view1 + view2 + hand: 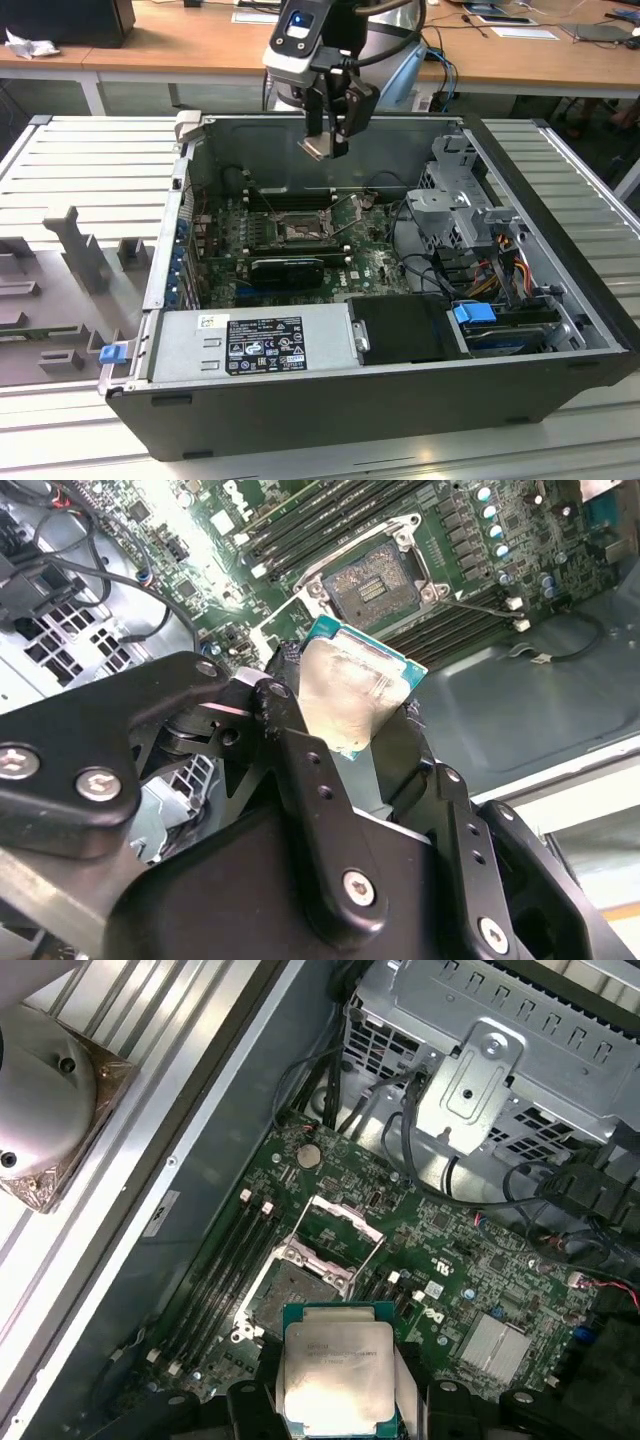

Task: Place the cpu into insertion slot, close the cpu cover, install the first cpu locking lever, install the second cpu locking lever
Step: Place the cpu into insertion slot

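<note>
- The gripper (325, 148) is clenched on the cpu (318, 149). In both wrist views the fingers (283, 720) pinch two opposite edges of the chip (352, 692), leaving its pale metal lid (335, 1370) exposed between them.
- The cpu hangs in the air above the open case (560, 200), well apart from the board (372, 256) below.
- Handling, as judged: the cpu is light, thin and stiff, and it does not flex under the grip. The lid is smooth metal and probably slippery, so a light pinch may let it rotate.
- Grip zone, as judged: hold it by the edges of the green carrier only. The contact face underneath is fragile and should not be touched.
- The slot (292, 1286) lies beneath the chip on the board. Its pin field is bare in the second wrist view (365, 580), so no chip is seated yet.
- The pins probably bend easily, so the chip wants a flat, square descent without sliding.
- The cover (348, 1222) appears swung up off the slot in the first wrist view.
- Memory sticks (215, 1260) run just beside the slot.
- A drive cage (500, 1070) stands beyond the board.
</note>
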`<state>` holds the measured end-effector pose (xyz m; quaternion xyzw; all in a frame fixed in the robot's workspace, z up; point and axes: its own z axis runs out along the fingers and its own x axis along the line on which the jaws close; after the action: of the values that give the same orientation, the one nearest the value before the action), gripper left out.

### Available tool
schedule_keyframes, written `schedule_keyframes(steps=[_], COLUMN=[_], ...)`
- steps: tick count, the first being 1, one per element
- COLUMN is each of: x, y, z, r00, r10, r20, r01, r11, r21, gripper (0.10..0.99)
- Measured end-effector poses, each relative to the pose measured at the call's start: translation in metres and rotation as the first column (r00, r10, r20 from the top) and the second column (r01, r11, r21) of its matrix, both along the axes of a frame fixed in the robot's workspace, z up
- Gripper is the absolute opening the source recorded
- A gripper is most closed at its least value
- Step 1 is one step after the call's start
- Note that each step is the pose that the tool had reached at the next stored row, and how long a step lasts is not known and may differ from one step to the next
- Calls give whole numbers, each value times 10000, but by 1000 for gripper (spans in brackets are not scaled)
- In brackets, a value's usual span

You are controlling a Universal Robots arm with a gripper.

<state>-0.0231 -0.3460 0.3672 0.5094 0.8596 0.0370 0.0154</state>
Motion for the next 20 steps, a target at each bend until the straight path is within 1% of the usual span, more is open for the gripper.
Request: schedule_keyframes(steps=[8,10,20], x=[0,0,0], y=[0,0,0], z=[-5,-7,-11], r00=[9992,9983,9936], r10=[-390,-578,-1134], r20=[0,0,3], r01=[390,578,1134], r11=[9992,9983,9935], r21=[-22,-28,-47], gripper=[525,525,525])
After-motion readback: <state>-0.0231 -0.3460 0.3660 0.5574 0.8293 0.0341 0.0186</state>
